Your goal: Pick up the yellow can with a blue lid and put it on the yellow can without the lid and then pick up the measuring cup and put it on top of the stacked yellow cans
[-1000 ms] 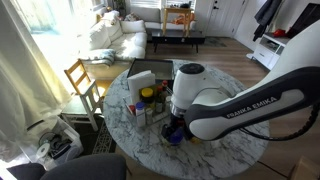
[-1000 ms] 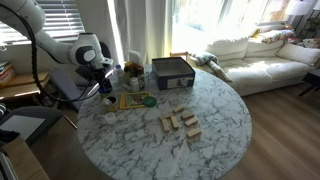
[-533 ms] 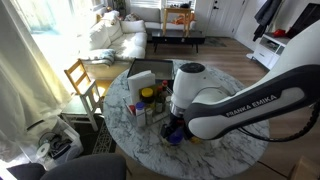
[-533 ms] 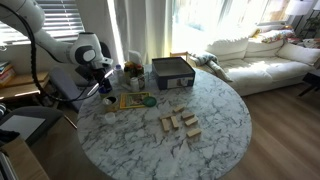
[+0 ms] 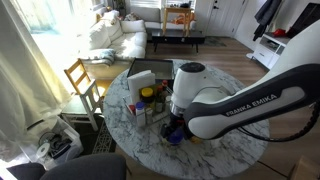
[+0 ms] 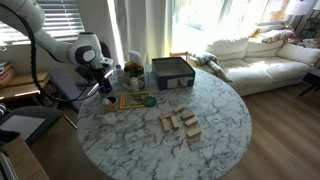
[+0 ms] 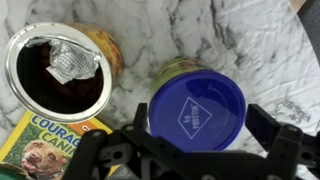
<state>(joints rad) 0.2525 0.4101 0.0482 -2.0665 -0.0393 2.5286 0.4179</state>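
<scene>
Arm [image 5: 236,108]: white, rounded glossy shells, dark joint bands
Lettering [image 5: 252,104]: black "FRANKA EMIKA"
Cable [image 6: 36,62]: black, thin
Gripper [image 7: 196,150]: black, angular, two fingers

In the wrist view the lidded can [image 7: 197,110] stands on the table [image 7: 250,40] just right of the lidless can [image 7: 60,75], a strip of tabletop between them. A booklet [image 7: 45,150] lies against the lidless can's near side. The gripper [image 7: 200,142] hangs over the lidded can, jaws spread to either side of it. In an exterior view, wooden blocks [image 6: 178,122] lie mid-table and a box [image 6: 172,72] sits behind them.
</scene>
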